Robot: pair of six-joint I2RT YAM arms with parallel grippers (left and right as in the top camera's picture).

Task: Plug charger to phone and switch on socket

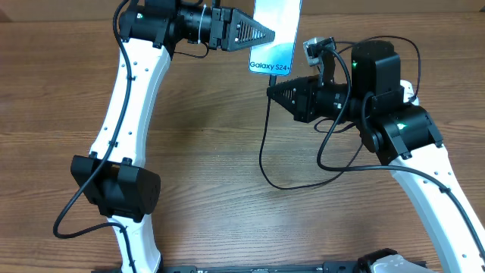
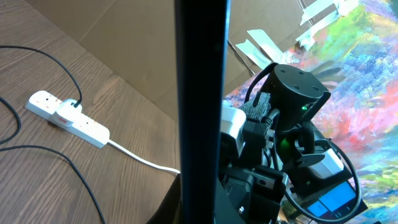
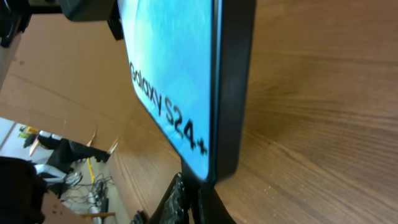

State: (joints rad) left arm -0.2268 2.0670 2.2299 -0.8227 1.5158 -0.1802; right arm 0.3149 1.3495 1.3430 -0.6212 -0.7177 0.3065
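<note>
Overhead: working step 1, mating charger (image 1: 262, 144) tip w/ phone (image 1: 276, 26). Clamping phone by its side w/ left gripper (image 1: 265, 34), holding it tilted, "Galaxy S24+" end facing the right arm; its lower end is well clear of table (image 1: 189, 189). Pinching cable just behind tip w/ right gripper (image 1: 271, 91), jaws narrow, right below that end. Leaving rest of cable looping across tabletop. Seeing tip at phone's bottom edge in right wrist view, but not making out whether fully seated.

Judging approx halfway at best: plugging in progress, switching not yet done. Needing next: pushing tip straight along phone's long axis, bracing w/ left grip vs. the push, then letting go & reaching for socket (image 2: 67, 118).

Finding socket flat on table in left wrist view, well apart from phone, w/ white plug (image 2: 68, 107) in it & white cord (image 2: 143, 158) trailing off; not reading switch pos.

Working over matte brown wood-grain top, backing onto plain cardboard panels (image 2: 137, 37), w/ bright multicolour painted sheet (image 2: 360, 93) off to one side.
</note>
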